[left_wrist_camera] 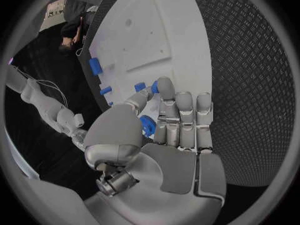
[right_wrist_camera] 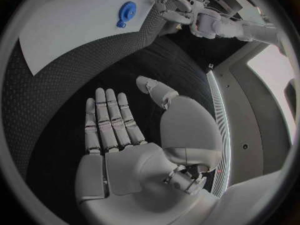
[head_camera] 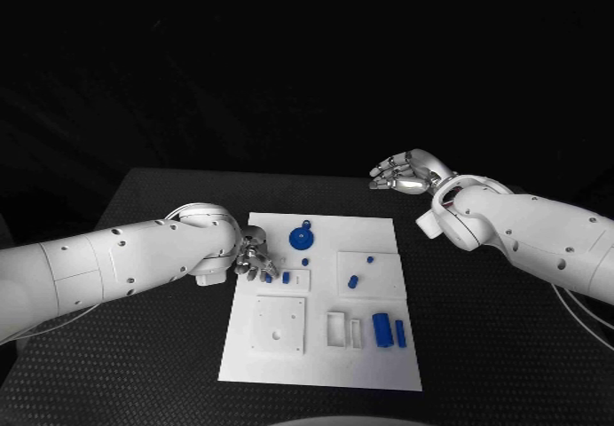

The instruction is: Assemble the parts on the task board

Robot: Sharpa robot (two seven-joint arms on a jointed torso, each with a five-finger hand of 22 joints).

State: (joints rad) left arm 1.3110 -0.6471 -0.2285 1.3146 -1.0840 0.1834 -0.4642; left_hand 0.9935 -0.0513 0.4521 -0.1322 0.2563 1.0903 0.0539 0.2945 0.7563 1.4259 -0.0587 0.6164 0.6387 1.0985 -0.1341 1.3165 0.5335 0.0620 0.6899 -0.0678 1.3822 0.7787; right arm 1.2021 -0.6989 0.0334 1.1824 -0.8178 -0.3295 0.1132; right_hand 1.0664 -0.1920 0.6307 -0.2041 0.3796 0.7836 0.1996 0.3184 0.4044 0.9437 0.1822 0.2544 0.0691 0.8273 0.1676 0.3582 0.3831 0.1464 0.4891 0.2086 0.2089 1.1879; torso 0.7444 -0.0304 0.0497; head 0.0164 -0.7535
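Evidently the pick-up step was in hand: the silver many-fingered left hand (left_wrist_camera: 165, 130) sat at the left edge of the flat white task board (head_camera: 371, 235), and in the left wrist view its thumb and fingers pinched a small blue plastic part (left_wrist_camera: 147, 125), so that hand had hold of something. Just beyond its fingertips, on the board, lay other small blue pieces (head_camera: 286, 278). A round blue disc with a stem (head_camera: 302, 237) lay farther up the board, near the hand but apart from it; two blue cylinders (head_camera: 388, 330) lay well apart from it, toward the near right corner, beside a white rectangular frame (head_camera: 345, 327). The next move, as I judge it, called for carrying the pinched part to its matching seat and lowering it squarely. The silver right hand (right_wrist_camera: 134, 135) hung over the black textured table (head_camera: 499, 346) off the board's far right corner, fingers straight and spread, holding nothing.
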